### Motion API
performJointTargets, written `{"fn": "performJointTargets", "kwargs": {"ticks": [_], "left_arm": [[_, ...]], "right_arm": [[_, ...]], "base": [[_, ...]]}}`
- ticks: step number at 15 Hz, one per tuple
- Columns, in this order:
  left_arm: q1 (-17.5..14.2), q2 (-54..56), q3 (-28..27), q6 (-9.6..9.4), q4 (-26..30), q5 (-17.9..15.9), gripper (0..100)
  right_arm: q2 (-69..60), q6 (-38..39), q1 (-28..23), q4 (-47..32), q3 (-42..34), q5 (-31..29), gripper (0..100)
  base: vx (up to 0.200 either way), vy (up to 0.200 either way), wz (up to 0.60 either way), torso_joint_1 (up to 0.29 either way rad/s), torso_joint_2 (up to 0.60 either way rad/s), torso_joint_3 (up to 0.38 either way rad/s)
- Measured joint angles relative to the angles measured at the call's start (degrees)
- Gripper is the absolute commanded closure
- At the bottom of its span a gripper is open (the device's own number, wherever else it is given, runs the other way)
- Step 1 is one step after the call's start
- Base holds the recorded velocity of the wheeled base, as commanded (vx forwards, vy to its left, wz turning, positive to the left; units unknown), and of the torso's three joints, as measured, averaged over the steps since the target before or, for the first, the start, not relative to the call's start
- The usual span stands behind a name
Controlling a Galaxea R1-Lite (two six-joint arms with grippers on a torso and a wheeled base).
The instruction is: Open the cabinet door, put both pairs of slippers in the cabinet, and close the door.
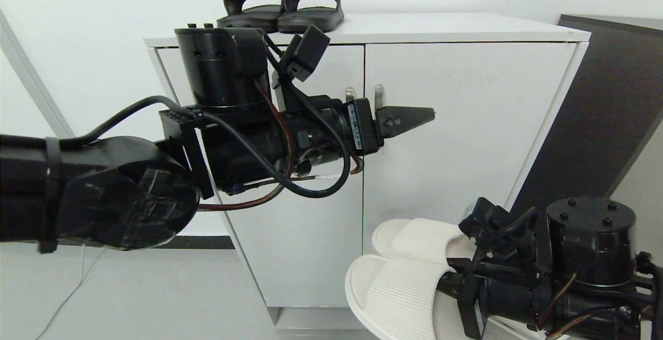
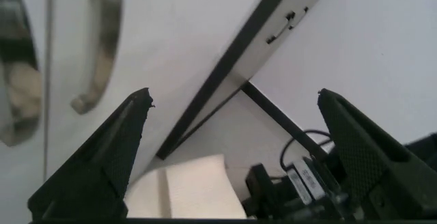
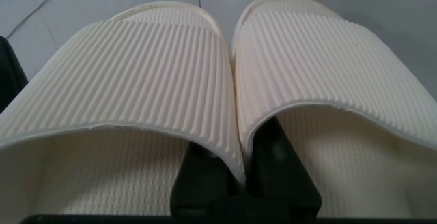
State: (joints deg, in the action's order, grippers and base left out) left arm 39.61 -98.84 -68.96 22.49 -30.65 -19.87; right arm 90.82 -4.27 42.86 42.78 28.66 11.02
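Observation:
A white cabinet stands in front of me with both doors shut and two metal handles at the centre seam. On its top lies a pair of black slippers. My left gripper hangs open just in front of the handles, level with them; in the left wrist view its fingers spread wide beside the handle. Low at the right, my right gripper is shut on a pair of white ribbed slippers, pinching their inner edges together.
A dark grey panel stands to the right of the cabinet. The pale tiled floor lies to the left of it, with a thin cable running across. A white wall is behind.

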Motion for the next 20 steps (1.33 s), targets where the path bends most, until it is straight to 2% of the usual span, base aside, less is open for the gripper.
{"fn": "performJointTargets", "kwargs": {"ticks": [3, 8, 11, 14, 15, 20], "left_arm": [[-1.18, -1.93, -2.39, -0.63, -0.02, 3.23, 0], [-2.51, -3.83, -3.75, -0.85, 0.0, 3.34, 0], [-2.6, -6.14, -6.17, -0.84, -0.02, 5.71, 0], [-2.68, -8.74, -8.52, -0.82, -0.17, 6.11, 0], [-2.68, -9.26, -8.79, -0.84, -0.2, 6.16, 100], [-2.9, -10.09, -8.27, -0.9, -0.02, 6.5, 100]], "right_arm": [[0.48, -0.02, 0.0, 0.0, -0.06, 0.01, 100], [1.6, -0.02, 0.02, 0.05, -0.09, 0.01, 100], [1.88, -0.02, 0.51, 0.0, -0.17, 0.04, 100], [2.04, -0.09, 0.73, 0.02, -0.24, 0.01, 100], [2.15, -0.11, 0.83, 0.02, -0.27, 0.01, 100], [2.95, -0.99, 1.05, 0.17, -0.96, 0.8, 100]], "base": [[0.0, 0.0, 0.0, 0.0, 0.0, 0.0], [0.0, 0.0, 0.0, 0.0, 0.0, 0.0], [0.0, 0.0, 0.0, 0.0, 0.0, 0.0], [0.0, 0.0, 0.0, 0.0, 0.0, 0.0], [0.0, 0.0, 0.0, 0.0, 0.0, 0.0], [0.0, 0.0, 0.0, 0.0, 0.0, 0.0]]}}
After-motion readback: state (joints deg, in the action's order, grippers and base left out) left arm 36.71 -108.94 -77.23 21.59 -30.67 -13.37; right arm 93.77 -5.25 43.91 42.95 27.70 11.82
